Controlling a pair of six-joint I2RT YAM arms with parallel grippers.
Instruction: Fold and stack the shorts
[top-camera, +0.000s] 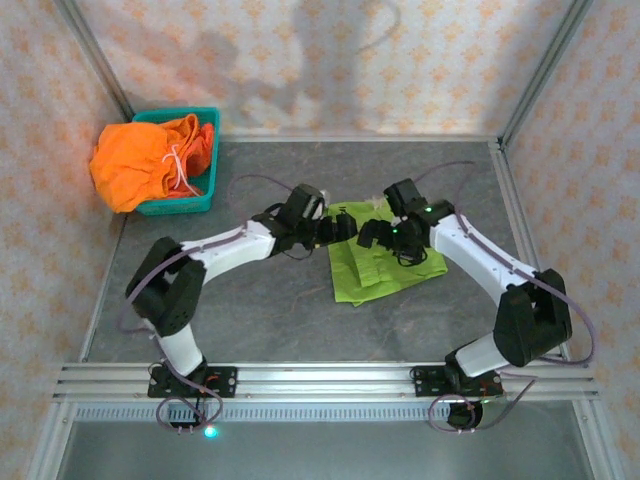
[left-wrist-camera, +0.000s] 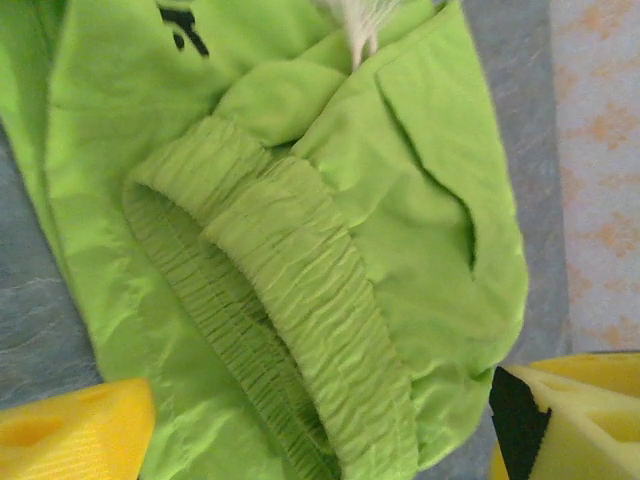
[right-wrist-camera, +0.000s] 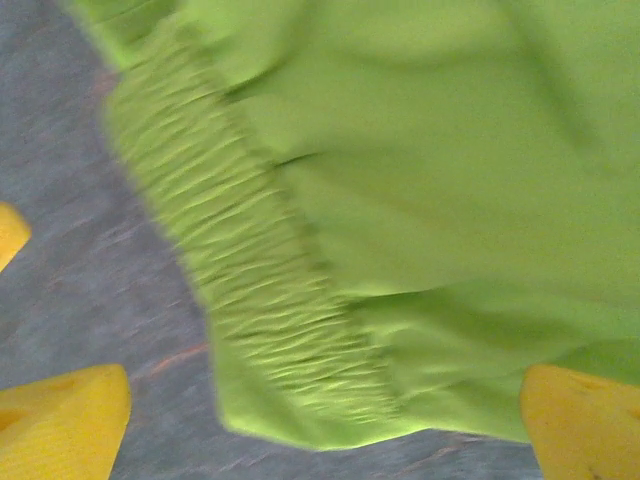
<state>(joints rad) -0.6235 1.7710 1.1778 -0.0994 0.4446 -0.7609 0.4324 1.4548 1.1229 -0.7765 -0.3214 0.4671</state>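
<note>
Lime green shorts (top-camera: 385, 262) lie partly folded on the grey table, right of centre. Both grippers hang over their upper left part. My left gripper (top-camera: 345, 228) is open; its yellow fingers (left-wrist-camera: 70, 430) stand wide on either side of the ribbed waistband (left-wrist-camera: 300, 270), near a white drawstring (left-wrist-camera: 362, 25) and a dark logo (left-wrist-camera: 185, 25). My right gripper (top-camera: 370, 237) is open too. Its yellow fingers (right-wrist-camera: 60, 420) straddle a corner of the waistband (right-wrist-camera: 270, 330), with nothing pinched. Orange shorts (top-camera: 140, 160) are piled in the basket at the back left.
The teal mesh basket (top-camera: 208, 150) stands in the far left corner against the patterned wall. Metal frame posts mark the table's edges, and a rail runs along the near edge by the arm bases. Bare grey tabletop (top-camera: 260, 310) lies in front of the green shorts.
</note>
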